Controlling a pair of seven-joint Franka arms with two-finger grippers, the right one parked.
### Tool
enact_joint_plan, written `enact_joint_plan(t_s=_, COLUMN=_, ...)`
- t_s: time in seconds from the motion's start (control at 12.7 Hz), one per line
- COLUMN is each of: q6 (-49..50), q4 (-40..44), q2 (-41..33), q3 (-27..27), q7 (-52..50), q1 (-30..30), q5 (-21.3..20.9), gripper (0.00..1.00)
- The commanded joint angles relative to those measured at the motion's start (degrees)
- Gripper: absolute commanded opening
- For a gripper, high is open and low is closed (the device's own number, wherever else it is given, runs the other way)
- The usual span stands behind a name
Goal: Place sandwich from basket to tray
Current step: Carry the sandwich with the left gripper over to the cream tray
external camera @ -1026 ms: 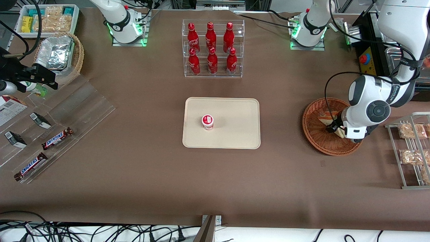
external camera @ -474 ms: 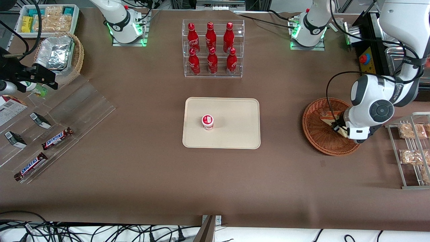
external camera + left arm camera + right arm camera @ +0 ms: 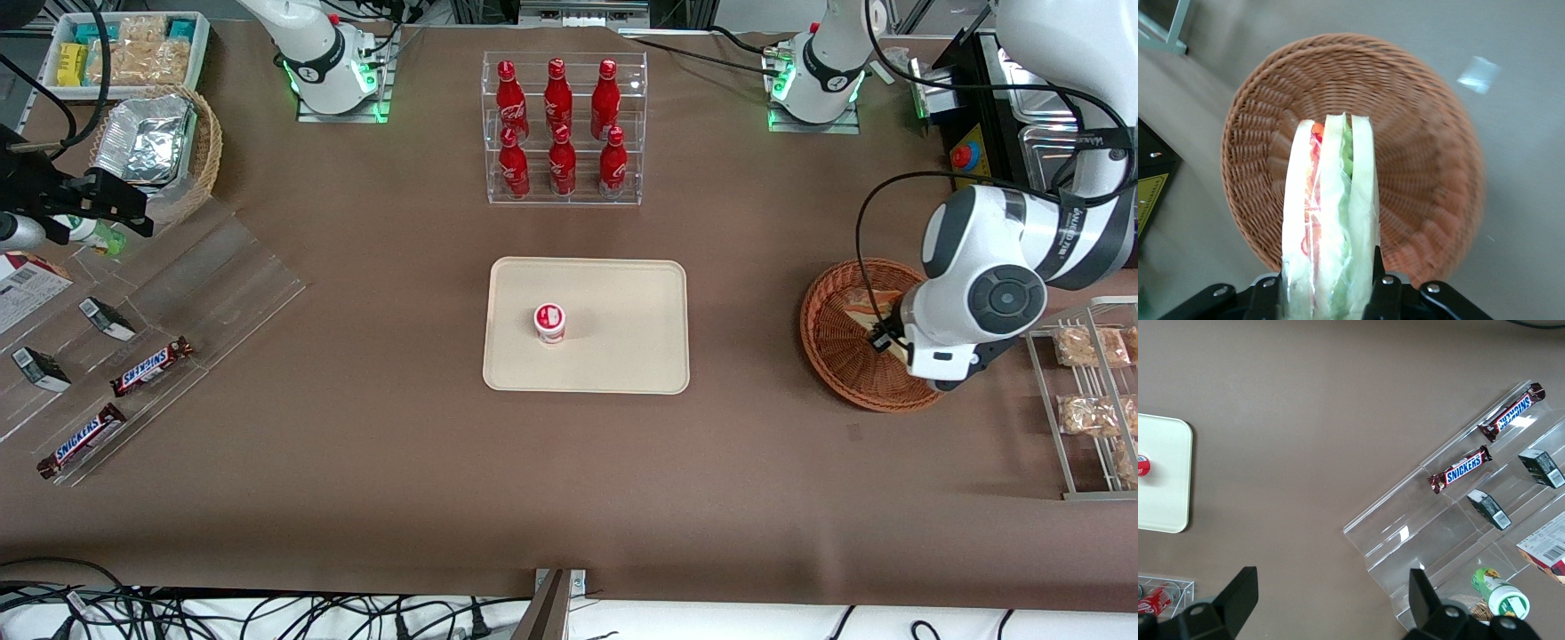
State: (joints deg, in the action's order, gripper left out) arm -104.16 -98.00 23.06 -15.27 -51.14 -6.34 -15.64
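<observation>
Brown-covered table (image 3: 373,462), cream tray (image 3: 622,356) at centre, reddish wicker basket (image 3: 831,356) toward the working arm's end under the gripper (image 3: 1328,293), bottle rack (image 3: 564,129) farther from the camera, clear candy display (image 3: 160,311) toward the parked arm's end.

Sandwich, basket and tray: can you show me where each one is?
sandwich (image 3: 1331,220): left wrist view, on its middle bread slice, held in the gripper (image 3: 1328,283).
basket (image 3: 836,342): front view, on its bare woven floor.
tray (image 3: 622,320): front view, on its flat surface.
</observation>
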Motion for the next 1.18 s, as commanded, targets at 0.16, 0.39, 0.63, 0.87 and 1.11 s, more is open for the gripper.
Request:
enact_joint_plan(t_s=0.16, q6=5.0, q4=8.2, q2=1.0, q3=-0.6, q7=1.0, q1=8.3, q5=2.5, gripper=0.42)
enact_joint_plan(t_s=0.39, q6=4.7, q4=9.7, q2=3.3, q3=-0.6, q7=2.1, q1=15.0, q5=2.7, gripper=0.42)
enact_joint_plan(t_s=0.63, q6=1.5, q4=11.7, q2=6.8, q3=-0.6, q7=2.4, q1=21.4, q5=3.7, gripper=0.42)
enact_joint_plan(t_s=0.87, q6=-4.5, q4=11.9, q2=10.1, q3=-0.6, q7=1.8, q1=27.0, q5=3.7, gripper=0.42)
enact_joint_plan(t_s=1.11, q6=-8.2, q4=11.9, q2=13.2, q3=-0.5, q7=2.0, q1=30.6, q5=2.9, gripper=0.42)
